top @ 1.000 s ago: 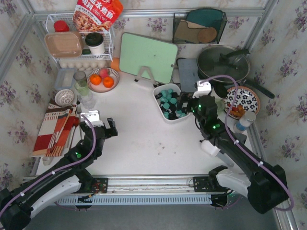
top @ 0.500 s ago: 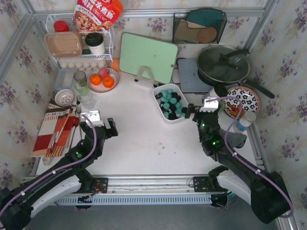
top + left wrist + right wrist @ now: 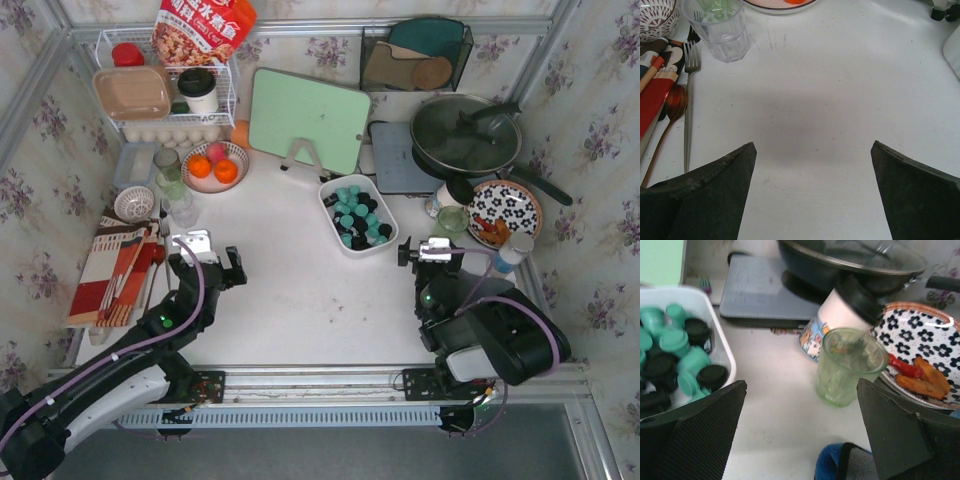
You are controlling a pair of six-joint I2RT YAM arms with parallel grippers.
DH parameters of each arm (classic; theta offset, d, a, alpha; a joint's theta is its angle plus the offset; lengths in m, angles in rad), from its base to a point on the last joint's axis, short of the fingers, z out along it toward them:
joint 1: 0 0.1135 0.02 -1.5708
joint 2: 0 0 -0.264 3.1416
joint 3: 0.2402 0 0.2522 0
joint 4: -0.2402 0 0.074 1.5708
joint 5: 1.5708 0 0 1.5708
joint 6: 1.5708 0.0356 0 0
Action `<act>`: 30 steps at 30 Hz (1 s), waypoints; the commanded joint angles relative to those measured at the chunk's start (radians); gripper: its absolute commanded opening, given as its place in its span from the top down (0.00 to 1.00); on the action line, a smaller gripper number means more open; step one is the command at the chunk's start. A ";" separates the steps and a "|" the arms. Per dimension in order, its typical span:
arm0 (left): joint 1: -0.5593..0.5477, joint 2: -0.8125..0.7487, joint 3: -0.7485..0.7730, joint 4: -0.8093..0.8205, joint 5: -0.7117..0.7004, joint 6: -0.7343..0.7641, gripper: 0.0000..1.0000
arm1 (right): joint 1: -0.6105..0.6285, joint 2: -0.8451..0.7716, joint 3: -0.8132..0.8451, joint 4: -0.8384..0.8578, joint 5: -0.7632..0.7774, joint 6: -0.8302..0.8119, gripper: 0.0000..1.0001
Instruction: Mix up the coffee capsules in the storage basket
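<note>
The white storage basket point(image 3: 334, 226) stands at mid table and holds teal and black coffee capsules point(image 3: 357, 216). In the right wrist view the basket point(image 3: 722, 335) sits at the left edge with capsules point(image 3: 685, 360) inside. My right gripper point(image 3: 422, 247) is open and empty, pulled back to the right of the basket and apart from it; it also shows in the right wrist view point(image 3: 801, 385). My left gripper point(image 3: 208, 262) is open and empty over bare table at the left; it also shows in the left wrist view point(image 3: 812, 145).
A green glass point(image 3: 850, 365), a white jar point(image 3: 840, 315) and a flowered plate point(image 3: 505, 212) stand right of the basket. A pan point(image 3: 465, 135), green board point(image 3: 308, 120), fruit bowl point(image 3: 215, 165), clear glass point(image 3: 720, 27) and cutlery point(image 3: 687, 100) ring the table.
My right arm has drawn back from the basket toward its base and folded down. The left arm has not moved.
</note>
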 commanded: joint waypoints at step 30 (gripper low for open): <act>0.002 -0.005 0.006 0.013 0.002 0.001 0.01 | -0.330 0.170 0.193 -0.148 -0.486 0.205 0.00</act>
